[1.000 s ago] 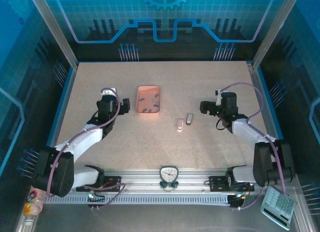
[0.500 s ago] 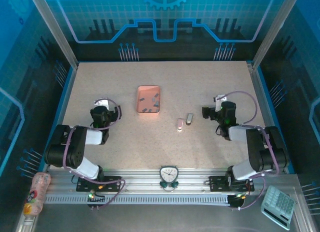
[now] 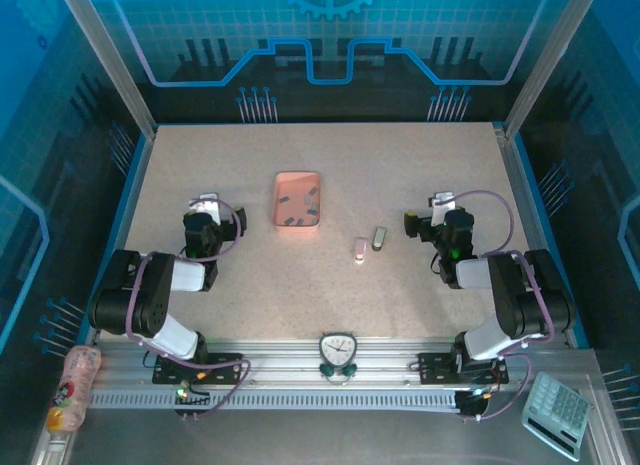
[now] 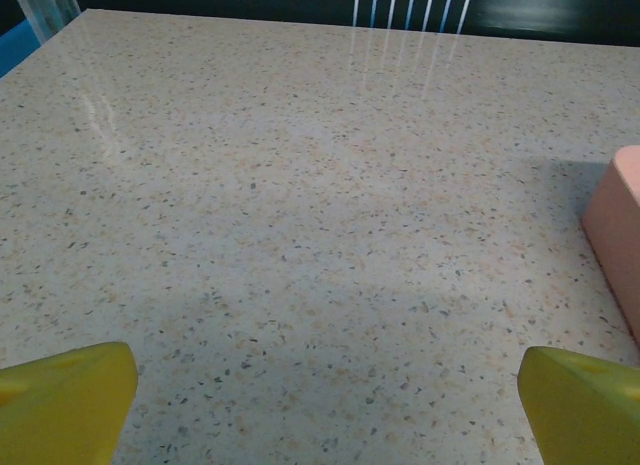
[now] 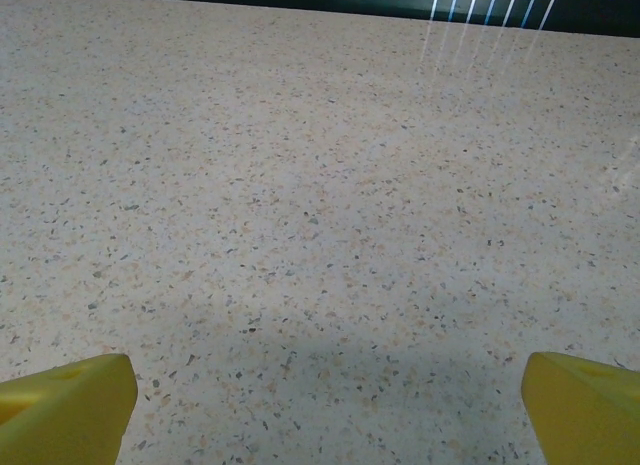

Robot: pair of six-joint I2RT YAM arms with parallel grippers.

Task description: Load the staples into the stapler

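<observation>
The salmon-pink tray (image 3: pixel 297 198) lies left of the table's middle, with the dark staples (image 3: pixel 302 203) loose inside it. The small pale pink stapler (image 3: pixel 360 249) lies on the table to the tray's right, a grey metal piece (image 3: pixel 379 238) just beside it. My left gripper (image 3: pixel 206 207) sits low at the left, out over the table and well left of the tray. Its yellow fingertips (image 4: pixel 70 395) stand wide open over bare table, the tray's corner (image 4: pixel 615 225) at the right. My right gripper (image 3: pixel 442 207) rests right of the stapler, open, its fingertips (image 5: pixel 575 405) over bare table.
A small clock (image 3: pixel 337 350) stands on the front rail between the arm bases. A calculator (image 3: pixel 556 413) lies off the table at the lower right and a soft pouch (image 3: pixel 72 385) at the lower left. Blue raised borders (image 3: pixel 128 200) edge the table.
Both arms have changed pose, their grippers sinking a little but still out over the table. In the last half second they barely shifted. Tray, staples and stapler have not moved.
</observation>
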